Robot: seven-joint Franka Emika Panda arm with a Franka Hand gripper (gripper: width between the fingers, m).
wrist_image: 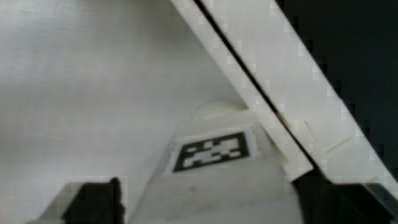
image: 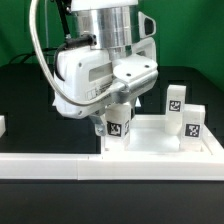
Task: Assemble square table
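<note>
Letting go of a leg block (image: 117, 126) over the tray top (image: 160, 148), my gripper (image: 118, 118) has two standing legs (image: 174, 101) beside it.

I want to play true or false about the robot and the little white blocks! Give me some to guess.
1. The gripper is over a tagged leg block. True.
2. The table surface is bright red. False: it is black.
3. Two more leg blocks stand at the exterior view's right. True.
4. The square top is hanging in the air. False: it rests on the table.
5. The leg blocks have no tags. False: each shows a black-and-white tag.
</note>
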